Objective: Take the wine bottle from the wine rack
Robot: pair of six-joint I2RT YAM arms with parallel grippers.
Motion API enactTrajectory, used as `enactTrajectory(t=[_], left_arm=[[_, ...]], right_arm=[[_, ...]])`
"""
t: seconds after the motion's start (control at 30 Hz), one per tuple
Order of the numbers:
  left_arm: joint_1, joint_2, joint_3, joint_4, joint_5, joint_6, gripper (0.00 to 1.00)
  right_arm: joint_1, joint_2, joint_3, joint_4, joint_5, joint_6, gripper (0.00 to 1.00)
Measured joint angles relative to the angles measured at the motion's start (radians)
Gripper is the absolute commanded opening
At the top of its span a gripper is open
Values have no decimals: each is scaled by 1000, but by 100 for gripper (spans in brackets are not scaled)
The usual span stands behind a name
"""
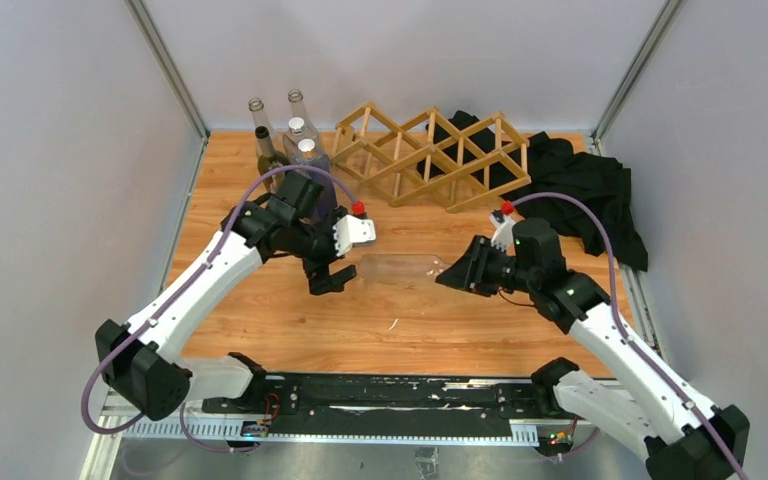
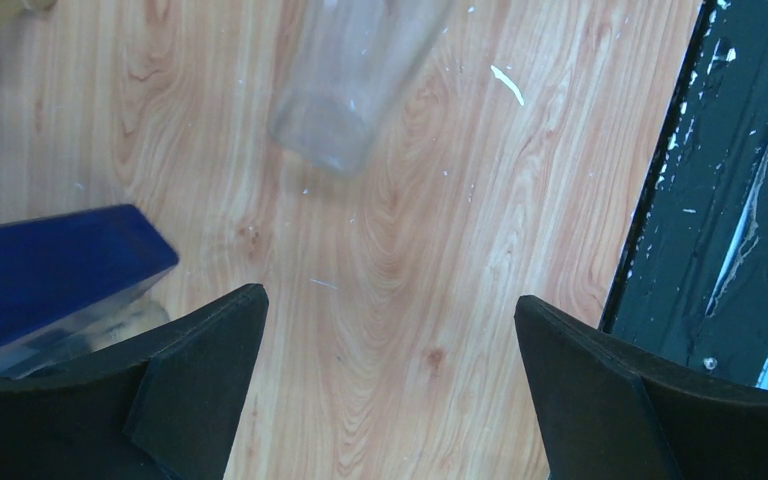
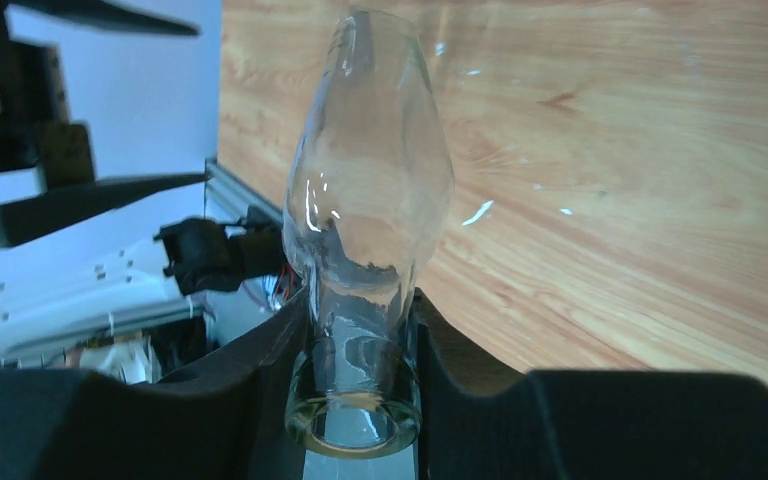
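Observation:
The wine bottle (image 1: 400,268) is clear glass and lies level, well above the table in front of the wine rack (image 1: 430,155), which is a light wood lattice at the back. My right gripper (image 1: 465,272) is shut on the bottle's neck (image 3: 360,340); the body (image 3: 370,190) points away from it to the left. My left gripper (image 1: 330,278) is open and empty just left of the bottle's base (image 2: 345,90), with bare wood between its fingers (image 2: 200,370). The bottle does not touch the table.
Several other bottles (image 1: 295,130) stand at the back left beside the rack. A blue object (image 2: 50,270) sits close to my left fingers. A black cloth (image 1: 590,190) lies at the back right. A black rail (image 1: 380,395) runs along the near edge.

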Motion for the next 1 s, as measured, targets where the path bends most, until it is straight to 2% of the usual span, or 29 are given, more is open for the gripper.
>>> enactTrajectory(t=[0.27,0.6,0.63,0.67,0.73,0.8,0.83,0.87,0.9,1.0], left_arm=[[-23,43,1,6,-20,19,100],[-29,-61,-84,23,47,62,100],[-29,-69,-96,23,53,67,97],[-29,-74,-103,22,57,71,92],[-29,-76,-104,24,60,76,75],[-29,-76,-104,32,52,80,42],[-29,-76,-104,41,50,82,19],[-29,-77,-104,37,47,86,2],[-31,-80,-106,38,43,90,0],[-34,-106,-114,66,25,79,0]], right_arm=[[155,167,117,68,-63,5,0],[251,286,227,152,-106,21,0],[255,293,233,164,-112,25,0],[259,300,237,179,-117,30,0],[266,310,243,193,-123,35,0],[272,322,251,200,-132,40,0],[274,327,253,201,-142,42,1],[276,329,254,201,-141,43,8],[275,332,260,198,-145,42,22],[275,332,272,195,-137,34,72]])
